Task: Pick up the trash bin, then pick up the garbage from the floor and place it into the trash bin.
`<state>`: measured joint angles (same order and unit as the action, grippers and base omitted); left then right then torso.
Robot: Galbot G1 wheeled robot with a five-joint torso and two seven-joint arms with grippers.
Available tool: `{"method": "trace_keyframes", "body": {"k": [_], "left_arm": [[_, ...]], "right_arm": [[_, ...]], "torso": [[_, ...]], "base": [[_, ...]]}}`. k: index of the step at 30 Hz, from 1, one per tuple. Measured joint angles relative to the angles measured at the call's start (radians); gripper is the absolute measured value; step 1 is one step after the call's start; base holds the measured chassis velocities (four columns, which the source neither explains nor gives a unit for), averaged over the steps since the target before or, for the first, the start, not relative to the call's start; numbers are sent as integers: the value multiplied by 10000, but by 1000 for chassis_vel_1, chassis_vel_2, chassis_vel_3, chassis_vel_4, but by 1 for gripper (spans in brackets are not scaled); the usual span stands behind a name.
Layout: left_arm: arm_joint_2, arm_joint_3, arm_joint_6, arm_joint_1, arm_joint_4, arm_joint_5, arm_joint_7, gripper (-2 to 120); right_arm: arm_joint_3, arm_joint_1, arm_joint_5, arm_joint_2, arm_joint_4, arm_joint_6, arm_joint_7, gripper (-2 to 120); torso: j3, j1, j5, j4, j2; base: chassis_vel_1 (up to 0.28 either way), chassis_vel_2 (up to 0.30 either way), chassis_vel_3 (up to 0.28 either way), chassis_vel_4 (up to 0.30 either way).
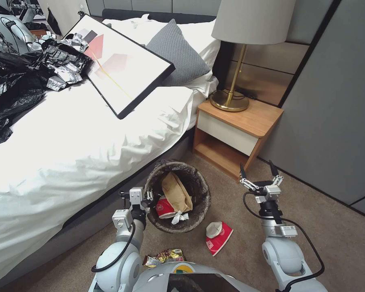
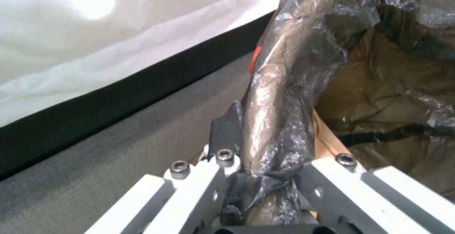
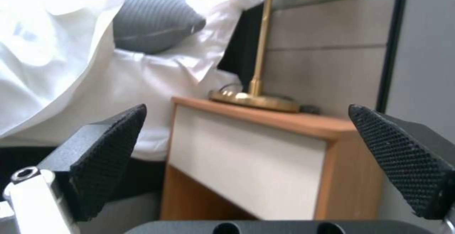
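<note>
The trash bin (image 1: 198,190) with its dark liner is beside the bed, and I cannot tell whether it rests on the carpet. It holds a tan paper bag (image 1: 175,190), a red-and-white cup (image 1: 164,209) and a white tissue (image 1: 179,217). My left gripper (image 1: 148,197) is shut on the near-left rim, and the left wrist view shows the fingers pinching the crinkled liner (image 2: 279,113). On the floor lie another red-and-white cup (image 1: 218,237) and a shiny snack wrapper (image 1: 165,257). My right gripper (image 1: 258,170) hangs open to the right of the bin, fingertips (image 3: 113,134) wide apart with nothing between them.
The white bed (image 1: 81,146) borders the left side, carrying a framed picture (image 1: 121,67) and a heap of black and silver bags (image 1: 24,77). A wooden nightstand (image 1: 235,129) with a brass lamp (image 1: 231,97) stands behind the right gripper. A grey wall (image 1: 336,121) closes off the right.
</note>
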<state>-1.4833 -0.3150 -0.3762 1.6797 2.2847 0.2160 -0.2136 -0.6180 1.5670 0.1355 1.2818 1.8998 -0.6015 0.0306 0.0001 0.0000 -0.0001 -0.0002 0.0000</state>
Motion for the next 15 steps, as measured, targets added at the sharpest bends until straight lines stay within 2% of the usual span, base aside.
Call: {"method": "trace_keyframes", "body": {"k": [1,4,5,6,7,8,9,11,14,15], "left_arm": [[1,-7,0,5,19,1,0,3],[3,-36,0,40,85,4,-2,3],[3,-36,0,40,85,4,-2,3],[12,-67,-5,47,130,10,-4,3],[17,-75,-7,46,143,15,-6,3],[17,-75,-7,46,143,15,-6,3],[24,-85,-13,33,165,31,-10,3],[26,-88,-13,29,169,37,-10,3],[28,-89,-17,7,178,56,-11,3],[28,-89,-17,7,178,56,-11,3]], "right_arm": [[101,-34,0,-29,8,132,25,100],[534,-55,484,-261,229,1501,319,100],[534,-55,484,-261,229,1501,319,100],[877,-34,1039,-570,330,2895,748,100],[982,-31,1222,-701,335,3353,896,100],[982,-31,1222,-701,335,3353,896,100],[1293,1,1781,-1199,334,4463,1309,100],[1384,29,2036,-1417,335,4813,1380,100],[1766,244,3491,-2523,524,6897,1711,100],[1766,244,3491,-2523,524,6897,1711,100]], "torso": [[0,0,0,1,0],[0,0,0,3,0],[0,0,0,3,0],[0,0,1,2,0],[0,0,1,3,0],[0,0,1,3,0],[0,0,5,1,0],[-1,0,4,2,0],[-1,0,2,1,0],[-1,0,2,1,0]], "base": [[0,0,0,0],[0,0,0,0],[0,0,0,0],[0,0,0,0],[0,0,0,0],[0,0,0,0],[0,0,0,0],[0,0,0,0],[0,0,0,0],[0,0,0,0]]}}
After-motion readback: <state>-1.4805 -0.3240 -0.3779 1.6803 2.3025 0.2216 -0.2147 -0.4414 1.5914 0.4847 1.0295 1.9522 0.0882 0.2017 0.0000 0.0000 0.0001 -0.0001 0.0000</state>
